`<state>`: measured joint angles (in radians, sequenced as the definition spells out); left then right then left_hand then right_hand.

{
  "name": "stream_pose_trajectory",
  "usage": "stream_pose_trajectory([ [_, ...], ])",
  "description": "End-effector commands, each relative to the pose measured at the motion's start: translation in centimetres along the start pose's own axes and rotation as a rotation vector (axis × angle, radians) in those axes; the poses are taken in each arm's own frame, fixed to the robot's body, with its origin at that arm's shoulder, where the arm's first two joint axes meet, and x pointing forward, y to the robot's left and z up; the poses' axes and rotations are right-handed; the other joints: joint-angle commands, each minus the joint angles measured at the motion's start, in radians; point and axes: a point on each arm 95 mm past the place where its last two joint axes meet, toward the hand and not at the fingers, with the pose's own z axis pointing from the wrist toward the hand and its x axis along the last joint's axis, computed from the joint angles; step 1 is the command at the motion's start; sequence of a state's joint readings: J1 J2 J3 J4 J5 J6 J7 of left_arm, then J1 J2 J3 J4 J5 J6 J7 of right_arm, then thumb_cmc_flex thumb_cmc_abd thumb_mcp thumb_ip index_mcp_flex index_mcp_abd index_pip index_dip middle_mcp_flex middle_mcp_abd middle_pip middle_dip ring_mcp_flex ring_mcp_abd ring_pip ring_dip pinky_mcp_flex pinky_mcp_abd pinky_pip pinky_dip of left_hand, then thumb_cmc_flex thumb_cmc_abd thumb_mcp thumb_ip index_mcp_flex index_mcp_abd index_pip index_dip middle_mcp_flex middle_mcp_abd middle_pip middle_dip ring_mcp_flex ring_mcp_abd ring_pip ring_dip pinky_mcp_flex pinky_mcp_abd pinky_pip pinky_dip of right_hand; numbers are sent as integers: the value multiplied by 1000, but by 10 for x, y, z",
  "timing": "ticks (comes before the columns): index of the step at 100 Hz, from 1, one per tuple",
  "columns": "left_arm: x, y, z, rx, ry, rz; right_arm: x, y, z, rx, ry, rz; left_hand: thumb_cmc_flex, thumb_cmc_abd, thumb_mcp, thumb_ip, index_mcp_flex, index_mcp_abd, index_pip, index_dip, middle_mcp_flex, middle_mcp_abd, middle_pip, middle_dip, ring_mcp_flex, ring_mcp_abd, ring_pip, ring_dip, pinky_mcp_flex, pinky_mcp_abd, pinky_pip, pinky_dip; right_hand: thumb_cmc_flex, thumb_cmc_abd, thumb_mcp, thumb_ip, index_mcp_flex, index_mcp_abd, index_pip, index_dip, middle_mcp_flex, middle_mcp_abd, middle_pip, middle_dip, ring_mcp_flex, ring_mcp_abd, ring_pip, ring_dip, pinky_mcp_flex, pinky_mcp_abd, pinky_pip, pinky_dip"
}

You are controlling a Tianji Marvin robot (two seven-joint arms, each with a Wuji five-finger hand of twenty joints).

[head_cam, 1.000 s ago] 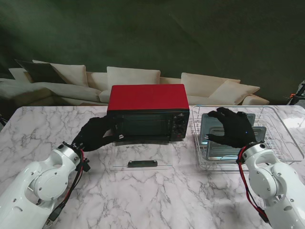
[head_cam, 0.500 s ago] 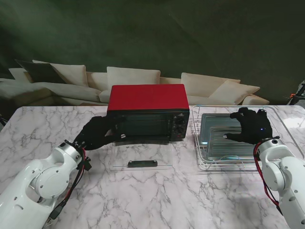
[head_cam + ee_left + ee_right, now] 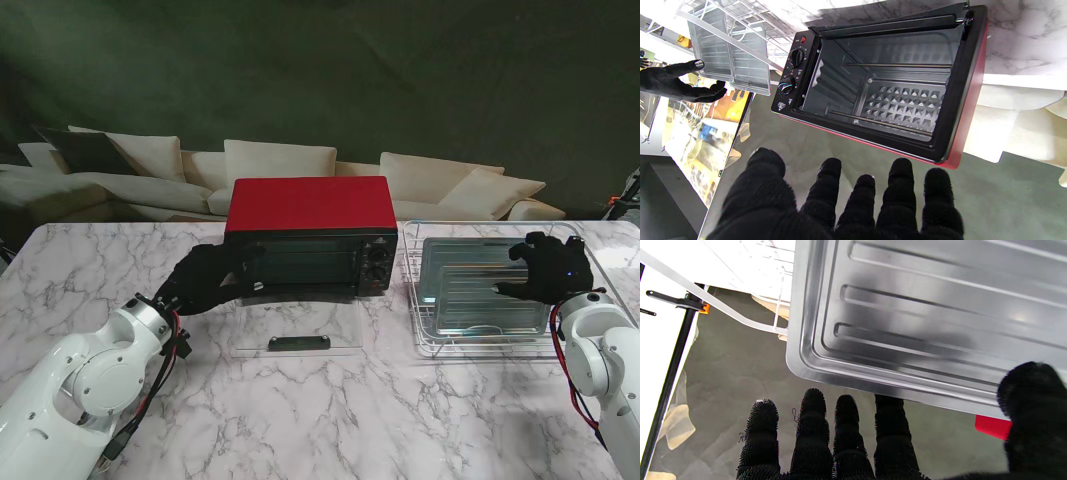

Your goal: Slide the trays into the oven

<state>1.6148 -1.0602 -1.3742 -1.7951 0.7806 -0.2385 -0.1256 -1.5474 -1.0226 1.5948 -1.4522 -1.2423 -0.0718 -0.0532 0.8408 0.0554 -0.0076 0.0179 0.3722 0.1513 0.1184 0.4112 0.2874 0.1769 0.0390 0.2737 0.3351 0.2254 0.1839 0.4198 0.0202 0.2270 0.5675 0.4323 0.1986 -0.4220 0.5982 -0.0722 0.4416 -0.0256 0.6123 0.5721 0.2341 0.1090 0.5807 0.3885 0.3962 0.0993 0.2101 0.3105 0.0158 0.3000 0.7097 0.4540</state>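
Just left of the right hand (image 3: 548, 270) lies the tray (image 3: 470, 285).

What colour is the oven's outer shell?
Red on the oven, with a black front frame; the stand view shows it best.

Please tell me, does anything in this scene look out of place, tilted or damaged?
Nothing stands out. The oven sits square with its door folded down flat, the cavity bare. The trays lie in the wire rack, undamaged. Both the left hand and right hand hold nothing.
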Motion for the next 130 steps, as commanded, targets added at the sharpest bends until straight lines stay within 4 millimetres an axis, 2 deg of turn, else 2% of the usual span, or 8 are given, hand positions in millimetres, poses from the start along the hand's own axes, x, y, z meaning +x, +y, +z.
stream_pose_trajectory([
  [1,0,2,-1,-16,1,5,-2,-6,-2,18,-13,-6,8,46,-21,-21,22,-1,-2,10,3,-13,4,-10,-4,0,-5,4,-12,19,-33,21,-27,-41,11,-21,53,-39,43,37,-30,10,-29,-13,-17,-8,-12,2,-12,0,-18,1],
  [28,-1,0,-1,-10,6,9,2,-8,-17,23,6,2,8,45,-21,-21,23,-1,-1,10,2,-13,4,-10,-4,1,-5,4,-11,18,-34,23,97,-135,2,-19,121,-170,324,246,104,5,29,18,51,4,21,14,23,27,10,10],
  [53,-2,1,0,-13,12,11,1,-7,-29,26,44,16,7,45,-21,-21,24,-1,-1,11,1,-13,4,-10,-4,1,-4,4,-10,17,-34,24,218,-159,52,-26,122,-246,464,358,429,-82,71,92,316,-9,126,77,148,70,105,29],
  [68,-2,1,1,-18,14,10,1,-10,-31,44,55,27,8,46,-21,-21,24,-1,-1,11,1,-14,4,-10,-5,0,-4,4,-11,17,-35,24,310,-209,166,-140,128,-313,535,311,543,-115,92,126,434,-25,139,101,237,56,175,24],
  [83,-2,1,2,-20,16,10,2,-11,-30,54,66,42,7,45,-22,-21,24,0,-1,11,2,-13,4,-10,-4,1,-4,4,-10,15,-35,25,457,-160,241,-155,111,-380,483,216,675,-144,116,168,553,-44,178,127,344,6,277,33],
  [101,-2,3,4,-27,17,6,1,-12,-28,70,75,55,7,45,-21,-21,25,0,-1,12,3,-13,5,-10,-4,2,-4,4,-8,13,-34,25,589,-94,250,-145,235,-380,438,49,891,-147,131,214,742,-31,325,205,495,-27,432,59],
  [113,-1,4,7,-36,22,-9,0,-12,-26,76,91,37,8,43,-21,-21,23,-2,-2,11,6,-14,6,-10,-3,1,-4,4,-9,13,-34,25,597,-80,267,-147,290,-406,441,38,944,-129,200,247,815,-4,454,260,517,1,482,69],
  [130,0,2,10,-43,36,-9,0,-4,-27,52,135,43,7,44,-21,-21,22,-2,-2,11,11,-13,7,-9,-1,3,-3,4,-6,10,-33,25,596,-39,328,-135,377,-420,415,135,958,-116,267,346,810,20,622,312,514,18,510,77],
])
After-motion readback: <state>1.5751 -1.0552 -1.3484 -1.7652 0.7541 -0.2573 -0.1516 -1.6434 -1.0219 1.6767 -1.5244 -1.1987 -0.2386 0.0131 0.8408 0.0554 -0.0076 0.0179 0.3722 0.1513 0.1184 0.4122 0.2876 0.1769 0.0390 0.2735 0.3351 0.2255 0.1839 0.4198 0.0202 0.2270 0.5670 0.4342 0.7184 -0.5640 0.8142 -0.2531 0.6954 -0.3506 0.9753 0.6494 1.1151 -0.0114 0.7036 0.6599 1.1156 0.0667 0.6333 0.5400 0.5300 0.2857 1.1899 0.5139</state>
